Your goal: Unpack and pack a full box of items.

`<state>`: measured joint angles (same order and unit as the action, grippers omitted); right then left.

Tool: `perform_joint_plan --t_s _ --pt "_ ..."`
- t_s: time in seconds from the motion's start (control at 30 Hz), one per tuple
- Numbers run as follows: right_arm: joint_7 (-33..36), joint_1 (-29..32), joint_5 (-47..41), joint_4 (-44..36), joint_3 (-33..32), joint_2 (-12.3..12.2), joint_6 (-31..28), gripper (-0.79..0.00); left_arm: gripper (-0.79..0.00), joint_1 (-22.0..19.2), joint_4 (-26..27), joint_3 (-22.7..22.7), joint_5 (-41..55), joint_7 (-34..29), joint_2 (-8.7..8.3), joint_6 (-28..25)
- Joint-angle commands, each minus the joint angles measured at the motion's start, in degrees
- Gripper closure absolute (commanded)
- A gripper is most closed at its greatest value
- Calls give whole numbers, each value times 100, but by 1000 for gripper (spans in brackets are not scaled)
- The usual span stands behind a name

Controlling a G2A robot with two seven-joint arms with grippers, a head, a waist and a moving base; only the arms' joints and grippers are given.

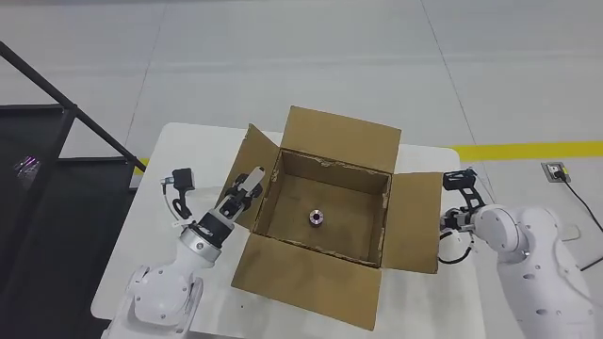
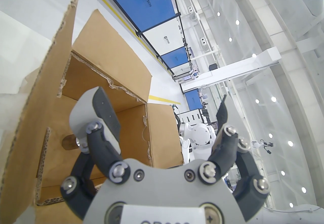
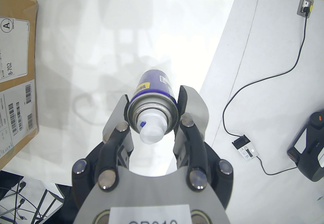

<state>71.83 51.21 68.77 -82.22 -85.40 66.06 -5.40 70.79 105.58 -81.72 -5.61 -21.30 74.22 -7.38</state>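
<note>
From above, a cardboard box stands open on the white surface, with all four flaps folded outward. On its bottom, near the centre, lies one small round thing, light with a dark middle. The left arm is beside the box's left flap, and the left jaws are right at that flap; whether they touch it I cannot tell. The right arm is beyond the right flap, near the edge of the surface.

In the left wrist view, the left jaws are wide apart and hold nothing. Behind them are the inner walls of the box, and the right arm shows farther off, past the opposite flap.

In the right wrist view, the right jaws are around a purple spray can with a white nozzle, one pad on each side of its body. The can is over the surface, close to its edge and apart from the box flap, which carries printed labels. On the floor lies a black cable.
</note>
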Motion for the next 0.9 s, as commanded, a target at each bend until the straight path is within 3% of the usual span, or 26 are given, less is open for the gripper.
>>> perform_joint_plan --t_s 0.0,0.1,0.23,0.33,0.37,0.4,0.43,0.67,0.87 --pt "-12 2 -18 5 6 -6 -9 -388 -785 9 6 -5 5 12 -4 -11" --pt "-35 19 -48 3 5 -15 -6 -394 -785 21 23 -13 16 33 -9 -11" --pt "-70 41 -78 -8 2 -29 2 -489 -785 35 50 -28 23 60 -17 -9" --pt "-162 106 -66 -139 -63 -46 77 -459 -785 52 105 -76 47 110 -24 -20" --pt "-190 143 -44 -231 -95 -53 135 -502 -785 60 126 -103 58 138 -26 -25" --pt "-215 187 -6 -350 -135 -61 199 -696 -785 68 150 -134 67 157 -30 -31" --pt "-228 234 75 -494 -178 -71 295 -785 -785 77 175 -171 78 181 -34 -33" --pt "-196 654 759 -2149 -447 -122 960 -785 -785 174 339 -504 121 259 -73 -56" --pt "-90 691 1324 -3322 -97 -102 1175 -785 -785 307 484 -958 -106 396 -127 -79"
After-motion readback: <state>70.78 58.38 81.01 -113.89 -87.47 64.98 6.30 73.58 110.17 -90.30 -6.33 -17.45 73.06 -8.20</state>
